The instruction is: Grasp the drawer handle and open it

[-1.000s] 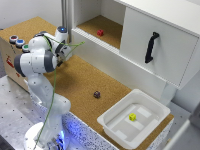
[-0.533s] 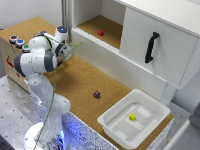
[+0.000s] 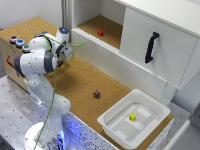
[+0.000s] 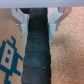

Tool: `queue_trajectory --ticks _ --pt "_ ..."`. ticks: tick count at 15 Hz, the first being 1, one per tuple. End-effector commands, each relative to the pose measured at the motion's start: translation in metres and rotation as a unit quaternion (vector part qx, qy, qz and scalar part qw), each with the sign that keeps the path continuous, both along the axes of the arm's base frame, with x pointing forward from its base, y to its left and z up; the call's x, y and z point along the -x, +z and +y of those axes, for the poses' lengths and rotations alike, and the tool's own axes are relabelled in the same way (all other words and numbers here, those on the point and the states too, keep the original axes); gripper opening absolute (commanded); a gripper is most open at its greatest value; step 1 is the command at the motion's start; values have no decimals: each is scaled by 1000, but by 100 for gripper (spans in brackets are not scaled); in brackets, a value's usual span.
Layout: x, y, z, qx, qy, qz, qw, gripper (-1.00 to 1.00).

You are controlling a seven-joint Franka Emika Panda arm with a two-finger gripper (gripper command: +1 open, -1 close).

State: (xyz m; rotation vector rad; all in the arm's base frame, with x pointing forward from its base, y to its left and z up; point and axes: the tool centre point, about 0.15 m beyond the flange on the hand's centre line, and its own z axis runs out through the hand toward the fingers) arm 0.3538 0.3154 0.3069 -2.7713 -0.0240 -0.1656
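1 white tray (image 3: 116, 131) lies nearest in the exterior view, holding a yellow cube (image 3: 132, 117). Beyond it, a dark cube (image 3: 96, 94) rests on the cork surface (image 3: 80, 82). At the exterior view's left, the gripper (image 3: 60, 62) hangs over the cork; its fingers are closed on something dark. Farthest, a black drawer handle (image 3: 151, 47) stands upright on the white cabinet front (image 3: 160, 50), well apart from the gripper; a red cube (image 3: 100, 32) sits in the open compartment

Arm (image 3: 42, 60) folded over cork surface (image 3: 80, 82), gripper (image 3: 61, 61) behind wrist; jaws closed on something dark. Black drawer handle (image 3: 151, 47) well apart from gripper, toward exterior view's right, untouched. Small dark object (image 3: 96, 94) on cork between gripper and white tray (image 3: 112, 122). Yellow block (image 3: 132, 117) inside tray.
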Motion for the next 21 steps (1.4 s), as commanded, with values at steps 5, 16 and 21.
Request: queue_trajectory --ticks 5,16,21 --pt "1 -50 -81 -82 4 -2 997 -100" --pt "-8 -37 -163 -61 -5 -16 998 -100" --pt "-10 -32 -190 -55 -13 -19 998 -100"
